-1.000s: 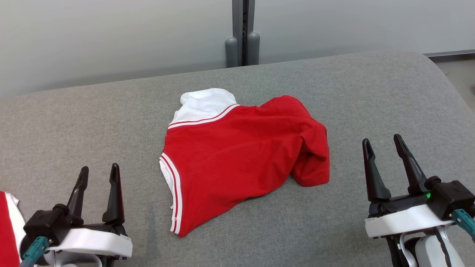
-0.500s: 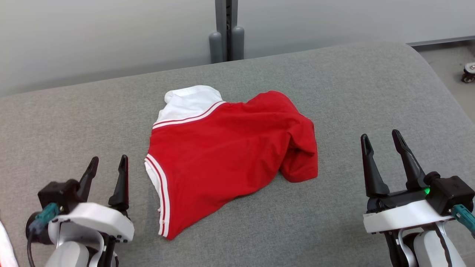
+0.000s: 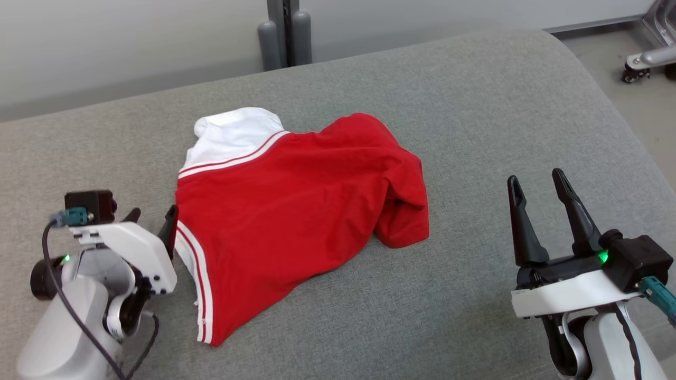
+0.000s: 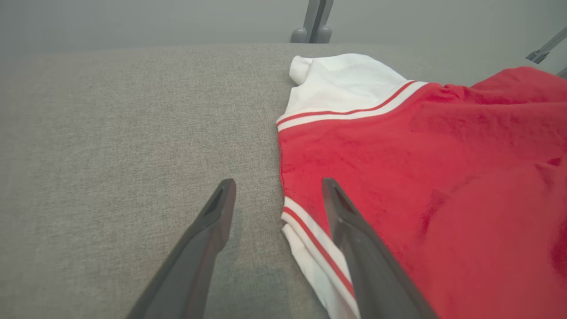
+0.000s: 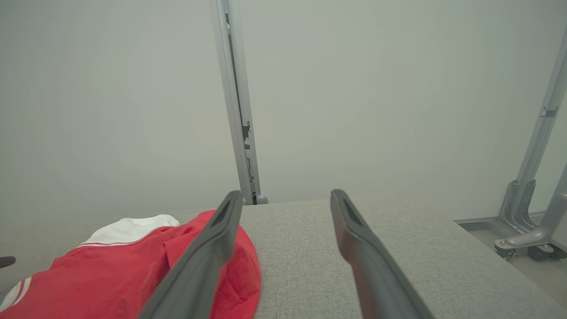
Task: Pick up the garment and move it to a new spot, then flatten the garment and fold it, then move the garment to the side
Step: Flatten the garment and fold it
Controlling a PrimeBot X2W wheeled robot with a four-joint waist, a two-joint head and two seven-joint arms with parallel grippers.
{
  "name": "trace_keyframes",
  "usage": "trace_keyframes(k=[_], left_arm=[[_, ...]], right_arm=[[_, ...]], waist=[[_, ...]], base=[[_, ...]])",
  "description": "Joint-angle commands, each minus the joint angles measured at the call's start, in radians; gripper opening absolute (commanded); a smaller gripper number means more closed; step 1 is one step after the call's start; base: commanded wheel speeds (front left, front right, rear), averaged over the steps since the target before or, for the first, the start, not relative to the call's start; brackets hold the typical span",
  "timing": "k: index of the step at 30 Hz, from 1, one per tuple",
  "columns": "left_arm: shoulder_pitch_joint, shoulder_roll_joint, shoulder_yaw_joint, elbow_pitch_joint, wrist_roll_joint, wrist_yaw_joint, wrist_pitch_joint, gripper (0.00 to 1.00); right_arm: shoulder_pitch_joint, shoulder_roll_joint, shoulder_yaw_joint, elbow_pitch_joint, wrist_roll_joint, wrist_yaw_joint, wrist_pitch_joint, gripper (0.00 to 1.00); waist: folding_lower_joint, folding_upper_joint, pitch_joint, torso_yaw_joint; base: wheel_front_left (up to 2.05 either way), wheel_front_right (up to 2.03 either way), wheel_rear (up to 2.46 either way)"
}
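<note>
Head view: rumpled red garment (image 3: 296,200) on woven cushion (image 3: 475,132), end effectors (image 3: 153,214) (image 3: 534,179) spread.

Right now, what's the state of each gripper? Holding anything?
Left gripper: open, holding nothing, at the striped edge of the red-and-white shirt.
Right gripper: open, holding nothing, apart from the shirt.

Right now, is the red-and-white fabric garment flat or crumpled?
Crumpled: the red-and-white garment lies rumpled, one end bunched into a raised fold.

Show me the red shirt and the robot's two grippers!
red shirt (image 3: 296,200), head view, middle of its red part.
left gripper (image 3: 153,214), head view, midway between its fingertips.
right gripper (image 3: 534,179), head view, midway between its fingertips.
</note>
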Motion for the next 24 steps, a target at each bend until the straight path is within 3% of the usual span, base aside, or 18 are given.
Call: trace_keyframes(k=[1,6,24], left_arm=[[-0.042,0.006,-0.003,0.022,0.0,-0.008,0.012,1.0],[-0.166,-0.009,-0.038,0.154,0.007,-0.039,0.073,1.0],[-0.504,-0.019,-0.077,0.476,0.03,-0.123,0.068,1.0]], right_arm=[[-0.018,-0.006,0.0,-0.001,0.005,0.002,-0.005,1.0],[-0.031,-0.006,0.003,0.002,0.011,0.002,-0.005,1.0],[-0.079,-0.006,0.033,-0.006,0.048,0.002,-0.005,1.0]], waist=[[0.0,0.0,0.016,-0.015],[0.0,0.0,0.049,-0.036],[0.0,0.0,0.165,-0.107]], base=[[0.0,0.0,0.0],[0.0,0.0,0.0],[0.0,0.0,0.0]])
